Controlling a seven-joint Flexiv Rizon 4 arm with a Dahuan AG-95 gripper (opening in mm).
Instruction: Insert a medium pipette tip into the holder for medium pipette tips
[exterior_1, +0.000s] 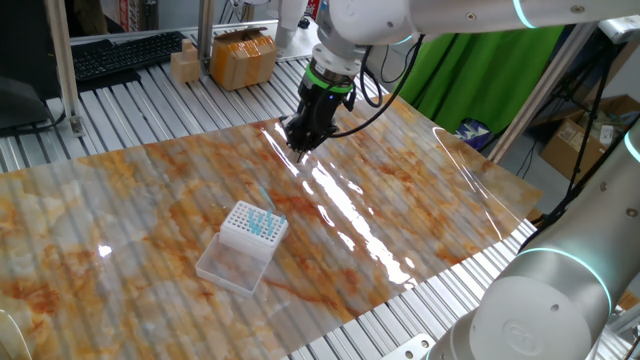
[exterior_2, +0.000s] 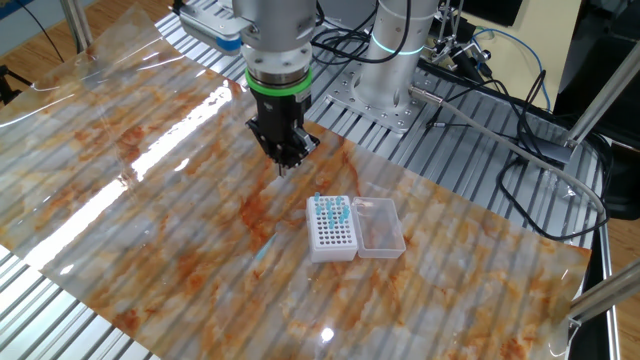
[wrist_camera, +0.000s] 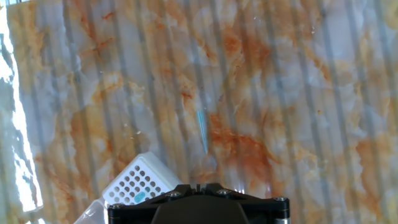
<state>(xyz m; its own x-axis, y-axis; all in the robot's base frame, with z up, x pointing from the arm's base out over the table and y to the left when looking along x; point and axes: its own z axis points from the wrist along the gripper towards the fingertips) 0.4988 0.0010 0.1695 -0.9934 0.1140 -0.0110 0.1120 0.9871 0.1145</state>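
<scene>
A pale-blue medium pipette tip (wrist_camera: 203, 130) lies flat on the marbled sheet, apart from everything; it shows faintly just beyond the rack in one fixed view (exterior_1: 263, 197). The holder for medium pipette tips (exterior_1: 248, 235) (exterior_2: 333, 242) (wrist_camera: 132, 180) is a white box with a hole grid, and several blue tips (exterior_1: 266, 224) (exterior_2: 331, 208) stand in it. My gripper (exterior_1: 298, 147) (exterior_2: 284, 166) (wrist_camera: 198, 185) hangs above the sheet, up and away from the rack. Its jaws are pressed together and I see nothing between them.
A clear shallow tray (exterior_1: 226, 268) (exterior_2: 381, 228) is attached to the rack. Cardboard boxes (exterior_1: 243, 58) and a keyboard (exterior_1: 125, 52) sit beyond the sheet. A second arm's base (exterior_2: 400, 60) and cables (exterior_2: 520, 110) stand behind.
</scene>
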